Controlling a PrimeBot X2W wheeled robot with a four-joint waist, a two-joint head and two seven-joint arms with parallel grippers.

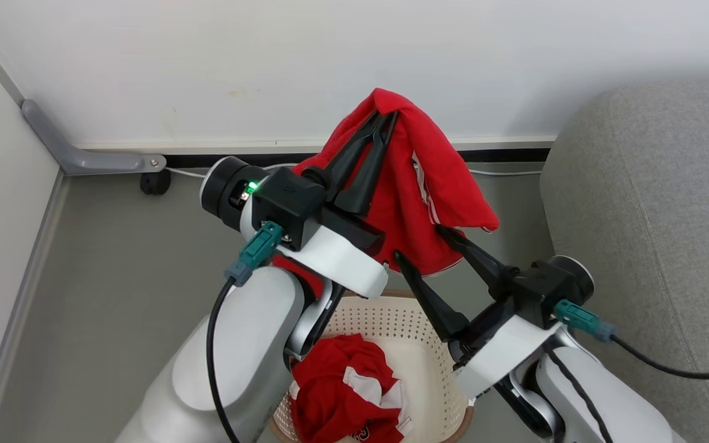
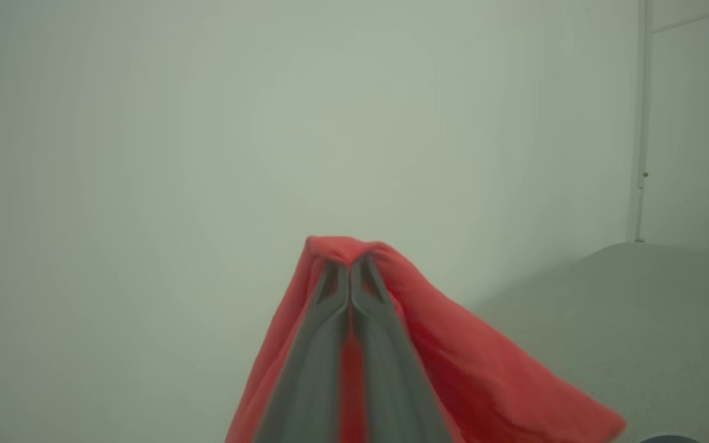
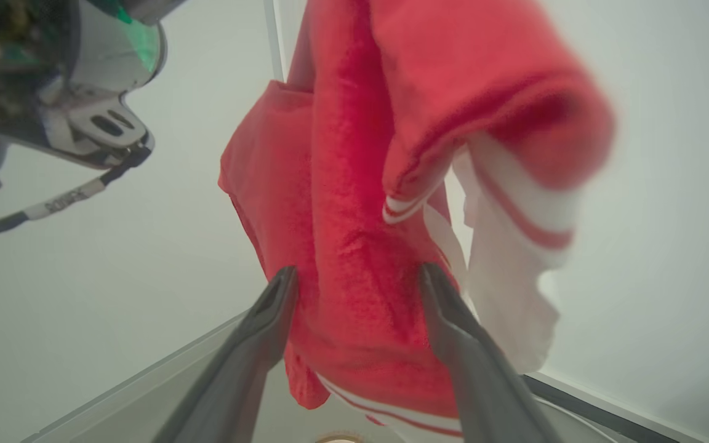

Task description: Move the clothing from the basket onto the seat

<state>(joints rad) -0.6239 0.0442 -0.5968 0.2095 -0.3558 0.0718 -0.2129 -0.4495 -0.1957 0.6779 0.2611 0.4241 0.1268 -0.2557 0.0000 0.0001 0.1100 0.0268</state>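
Grey floor and a white wall surround a cream perforated basket, with the grey sofa off to the basket's right. High above the basket, the left gripper is pressed together on the top fold of a red garment with white stripe trim, which drapes down from that pinch. The right gripper, also above the basket, is spread wide; its wrist view shows the fingers straddling a hanging fold without clamping it. A red-and-white heap lies inside the basket. Whether it is the tail of the same garment or a separate piece I cannot tell, as the left arm hides the link.

The step in hand looks like the lift-out, with the carry not yet begun. The next move probably calls for closing the right gripper on the lower fold. The left gripper would then let go, leaving the right arm alone to swing to the basket's right, keeping the cloth high enough to clear the rim, and let go over the sofa.
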